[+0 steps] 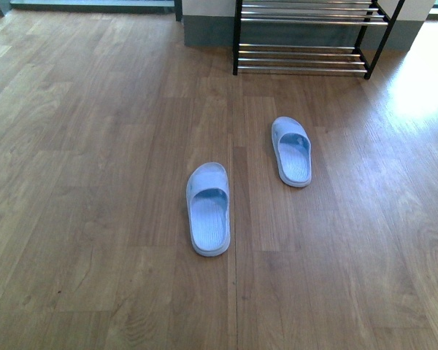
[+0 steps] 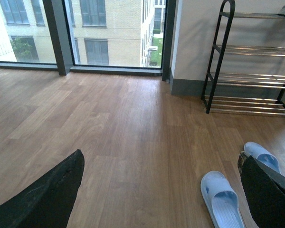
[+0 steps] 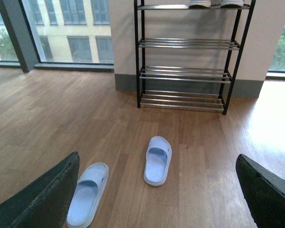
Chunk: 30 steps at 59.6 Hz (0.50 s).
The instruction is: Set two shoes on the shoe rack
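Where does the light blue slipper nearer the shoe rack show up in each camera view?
Front view: slipper right of centre, on the floor short of the shoe rack.
Left wrist view: slipper partly hidden behind the left gripper finger.
Right wrist view: slipper mid-frame, toe toward the rack.
Shared landmark: that black-framed shoe rack, beyond the slipper in all three.

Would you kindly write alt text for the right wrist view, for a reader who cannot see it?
Two pale blue plastic slide sandals lie apart, one beyond the other, on a brown wood-plank floor before a black-framed shoe rack with chrome-bar shelves. White-soled shoes show, cropped, on its top shelf.
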Available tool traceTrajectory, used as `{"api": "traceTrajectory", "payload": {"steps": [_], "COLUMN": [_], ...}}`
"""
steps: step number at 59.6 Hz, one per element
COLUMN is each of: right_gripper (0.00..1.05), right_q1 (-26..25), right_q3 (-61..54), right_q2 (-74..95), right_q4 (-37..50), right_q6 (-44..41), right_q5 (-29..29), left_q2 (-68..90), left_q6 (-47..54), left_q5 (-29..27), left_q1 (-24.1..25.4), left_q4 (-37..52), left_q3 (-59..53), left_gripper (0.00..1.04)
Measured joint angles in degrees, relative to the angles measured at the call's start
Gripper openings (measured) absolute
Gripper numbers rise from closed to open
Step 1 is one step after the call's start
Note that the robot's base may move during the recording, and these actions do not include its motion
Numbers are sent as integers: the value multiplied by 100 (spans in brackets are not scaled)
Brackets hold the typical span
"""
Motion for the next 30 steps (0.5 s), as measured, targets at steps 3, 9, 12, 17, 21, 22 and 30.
{"api": "traceTrajectory", "payload": {"steps": [3,9,12,17,21,22,30], "right_gripper": [95,95,95,95,95,95,95], "right_q1": [0,0,0,0,0,0,0], "right_q3": [0,0,0,0,0,0,0], "right_q2": [-2,-2,-2,-2,-2,-2,-2], "right_q4": [0,0,0,0,0,0,0], "right_q6": [-2,0,0,0,0,0,0], "right_q5": [0,2,0,0,2,2,2], "left_q2": [0,0,0,0,0,0,0], "left_q6": [2,2,2,0,0,2,2], "left_q5": [0,0,0,0,0,0,0], "left_q1": [0,0,0,0,0,0,0], "left_q4": [0,0,0,0,0,0,0], "left_q3": [0,0,0,0,0,0,0], "left_gripper": [95,95,95,95,95,95,95]}}
